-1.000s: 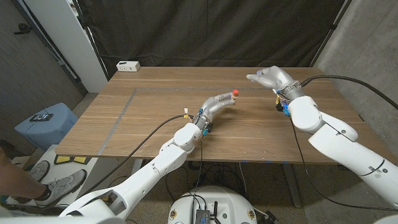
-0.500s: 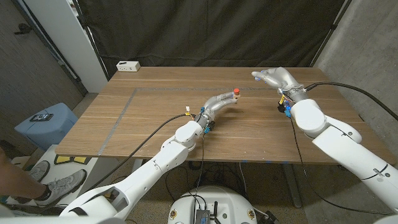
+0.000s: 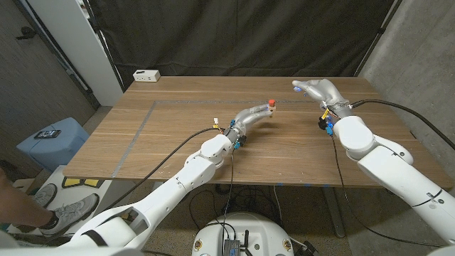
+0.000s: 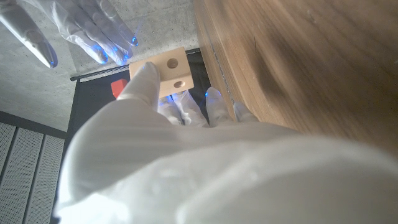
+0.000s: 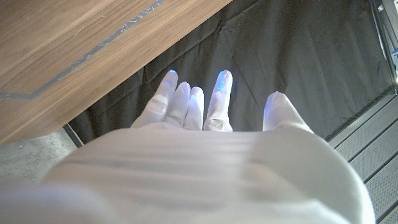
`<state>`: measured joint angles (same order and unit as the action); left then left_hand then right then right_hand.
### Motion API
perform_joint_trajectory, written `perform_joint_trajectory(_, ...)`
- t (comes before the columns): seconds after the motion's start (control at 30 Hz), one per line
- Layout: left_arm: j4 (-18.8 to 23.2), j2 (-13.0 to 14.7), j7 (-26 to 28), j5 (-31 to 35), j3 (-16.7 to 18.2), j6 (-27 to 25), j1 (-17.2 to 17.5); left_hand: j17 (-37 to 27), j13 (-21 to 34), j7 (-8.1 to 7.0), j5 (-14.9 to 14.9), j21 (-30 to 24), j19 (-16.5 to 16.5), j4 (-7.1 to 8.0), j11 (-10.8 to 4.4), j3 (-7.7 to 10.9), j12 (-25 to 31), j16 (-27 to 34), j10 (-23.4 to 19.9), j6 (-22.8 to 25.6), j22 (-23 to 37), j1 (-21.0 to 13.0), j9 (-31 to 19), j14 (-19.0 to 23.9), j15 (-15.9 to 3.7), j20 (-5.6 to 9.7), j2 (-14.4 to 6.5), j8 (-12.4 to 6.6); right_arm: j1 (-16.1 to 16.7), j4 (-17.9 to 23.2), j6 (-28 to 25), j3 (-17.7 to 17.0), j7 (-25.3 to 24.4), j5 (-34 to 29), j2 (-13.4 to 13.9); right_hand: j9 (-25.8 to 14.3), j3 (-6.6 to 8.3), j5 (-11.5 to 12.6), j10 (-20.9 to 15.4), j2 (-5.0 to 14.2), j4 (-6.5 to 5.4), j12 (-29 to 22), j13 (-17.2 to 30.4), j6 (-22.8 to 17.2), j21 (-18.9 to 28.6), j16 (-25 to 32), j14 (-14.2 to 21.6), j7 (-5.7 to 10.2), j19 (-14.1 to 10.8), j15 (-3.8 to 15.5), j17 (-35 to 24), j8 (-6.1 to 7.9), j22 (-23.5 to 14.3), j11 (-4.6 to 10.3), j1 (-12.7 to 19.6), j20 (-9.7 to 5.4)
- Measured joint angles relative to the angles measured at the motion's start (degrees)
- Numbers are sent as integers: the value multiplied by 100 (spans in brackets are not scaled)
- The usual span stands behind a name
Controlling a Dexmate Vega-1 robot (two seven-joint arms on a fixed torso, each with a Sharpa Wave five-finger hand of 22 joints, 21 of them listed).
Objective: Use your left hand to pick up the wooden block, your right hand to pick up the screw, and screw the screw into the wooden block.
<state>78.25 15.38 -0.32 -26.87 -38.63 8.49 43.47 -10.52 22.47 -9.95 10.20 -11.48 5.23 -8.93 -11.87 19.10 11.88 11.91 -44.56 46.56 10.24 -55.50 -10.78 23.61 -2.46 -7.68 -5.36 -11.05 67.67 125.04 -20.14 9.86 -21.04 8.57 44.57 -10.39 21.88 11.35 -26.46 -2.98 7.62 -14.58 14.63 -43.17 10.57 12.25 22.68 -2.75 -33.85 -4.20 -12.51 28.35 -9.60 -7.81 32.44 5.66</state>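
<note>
Wooden block (image 4: 169, 74): pale, 2 drilled holes, held off the table mid-scene in the left hand (image 3: 254, 116), red-headed screw (image 3: 271, 104) seemingly atop. Likely light, rigid; best gripped by its plain sides. Right hand (image 3: 318, 89): fingers spread, empty, to the right.

Occlusions and unclear detail

The wooden block (image 4: 170, 73) is partly covered by the left robot hand (image 4: 180, 124); a red item (image 4: 119, 88) behind it is mostly hidden, identity indeterminable. Table (image 4: 311, 56) surface blurred.

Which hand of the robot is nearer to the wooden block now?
Left. The left hand holds the wooden block in its fingers, above the table. The right hand hovers apart from it, open, further to the robot's right.
</note>
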Motion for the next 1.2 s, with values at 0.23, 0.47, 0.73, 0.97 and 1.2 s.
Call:
perform_joint_trajectory(0.23,-42,7,-79,-76,0,-90,-77,0,0,0,24,0,-31,-1,1,-1,-1,0,1,0,0,14,-4,-21,-21,-31,16,-1,-19,-99,134,1,-100,226,-58,-1,0,0,51,0,0,44,0,75,0,0,-50,-32,8,11,0,-49,0,-5,0,8)
perform_joint_trajectory(0.47,-74,23,-135,-114,5,-130,-125,0,-1,0,24,0,-31,-6,-1,-6,-1,0,-2,0,0,13,-4,-21,-21,-31,16,0,-25,-148,246,10,-192,415,-91,27,-21,0,145,0,21,84,-8,227,0,-45,-92,21,81,-30,0,-228,-1,-40,0,19)
perform_joint_trajectory(0.73,-86,30,-161,-132,6,-140,-145,0,-3,2,20,0,-31,-10,-43,-10,29,0,-45,17,0,27,-3,-21,-21,-31,31,4,32,-163,343,-1,-239,604,-101,27,-21,35,254,0,21,128,-26,460,0,-45,-164,45,183,-62,-1,-426,-1,-68,0,58)
perform_joint_trajectory(0.97,-75,44,-150,-128,4,-146,-145,0,1,9,13,0,-31,-15,-22,-15,29,0,-66,24,0,26,-3,-21,-21,-31,30,-20,110,-189,505,-50,-248,815,-110,27,-44,35,315,0,44,171,-53,638,-4,-45,-225,75,235,-81,-1,-578,-1,-89,0,71)
perform_joint_trajectory(1.2,-23,54,-74,-82,-1,-146,-125,0,0,11,13,0,-31,-22,-22,-22,29,0,-66,25,0,24,1,-21,-21,-31,30,-20,174,-226,650,-75,-248,997,-140,26,-44,35,410,30,44,208,-73,854,-21,-65,-329,113,308,-123,-1,-778,-1,-100,-30,102)
